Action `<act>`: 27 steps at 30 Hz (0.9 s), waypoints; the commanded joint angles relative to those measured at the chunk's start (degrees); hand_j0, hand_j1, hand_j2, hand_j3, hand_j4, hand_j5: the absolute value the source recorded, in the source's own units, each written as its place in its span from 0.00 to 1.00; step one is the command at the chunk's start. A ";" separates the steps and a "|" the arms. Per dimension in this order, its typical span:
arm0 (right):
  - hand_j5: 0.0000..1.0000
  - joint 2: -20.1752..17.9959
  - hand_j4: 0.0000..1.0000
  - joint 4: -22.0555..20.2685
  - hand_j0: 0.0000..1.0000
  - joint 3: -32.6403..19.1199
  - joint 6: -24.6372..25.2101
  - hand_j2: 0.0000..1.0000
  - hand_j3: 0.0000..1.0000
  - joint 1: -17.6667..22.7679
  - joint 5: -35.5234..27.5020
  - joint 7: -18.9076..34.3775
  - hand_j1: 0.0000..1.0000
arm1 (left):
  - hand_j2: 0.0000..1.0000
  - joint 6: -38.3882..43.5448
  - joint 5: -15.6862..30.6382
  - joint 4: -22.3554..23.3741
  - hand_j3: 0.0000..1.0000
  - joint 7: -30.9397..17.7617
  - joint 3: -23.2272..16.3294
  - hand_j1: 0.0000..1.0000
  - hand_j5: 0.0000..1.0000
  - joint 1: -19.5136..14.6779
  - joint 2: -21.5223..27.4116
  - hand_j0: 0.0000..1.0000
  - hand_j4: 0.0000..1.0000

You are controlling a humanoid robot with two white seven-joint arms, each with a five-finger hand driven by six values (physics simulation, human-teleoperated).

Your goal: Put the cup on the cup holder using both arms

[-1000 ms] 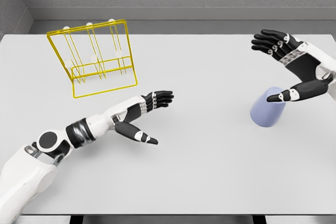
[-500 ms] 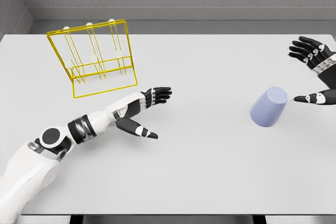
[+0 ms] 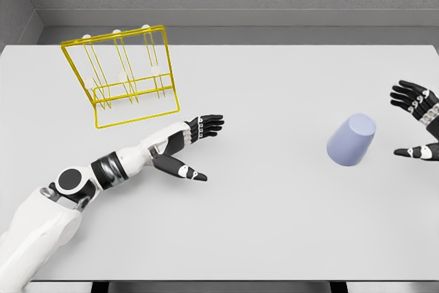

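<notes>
Where the pale grey table (image 3: 260, 231) fills most of the frame, its surface reads as smooth and matte, without marks, ending at a darker grey wall strip along the top. In the upper left stands the cup holder (image 3: 123, 80), a rack of thin yellow wire: a slanted rectangular frame with several upright prongs, three of them tipped with small white knobs at the top edge. Its wires are fine enough that how the prongs join the base is hard to make out.

At the right of centre sits the cup (image 3: 351, 141), a plain lavender tumbler with a smooth, unpatterned surface and a slight taper. It stands upside down, its flat closed end turned up; its mouth faces away and is hidden.

Just beside the cup, at the right edge of the frame, is the right hand (image 3: 416, 123), black with white joint marks, fingers spread and thumb extended toward the cup but apart from it, holding nothing. Its wrist and arm are cut off by the frame edge.

From the lower left comes the glossy white left arm, ending in the left hand (image 3: 188, 145) below the holder, fingers stretched out flat and empty, thumb splayed downward.
</notes>
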 commanded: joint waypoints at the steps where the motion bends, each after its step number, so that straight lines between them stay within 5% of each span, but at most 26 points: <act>1: 1.00 0.60 1.00 0.59 1.00 0.05 0.05 1.00 1.00 0.00 -0.02 0.00 1.00 | 1.00 0.04 0.24 0.32 1.00 0.00 0.03 1.00 1.00 -0.09 -0.10 1.00 1.00; 10: 1.00 6.58 1.00 1.56 1.00 0.05 0.05 1.00 1.00 0.44 5.51 0.00 1.00 | 1.00 0.12 0.24 1.81 1.00 0.00 0.03 1.00 1.00 -0.35 -1.50 1.00 1.00; 27: 1.00 11.41 1.00 5.51 1.00 -0.39 0.42 1.00 1.00 -1.41 7.54 0.00 1.00 | 1.00 0.04 0.24 3.05 1.00 0.00 0.11 1.00 1.00 -0.35 -2.03 1.00 1.00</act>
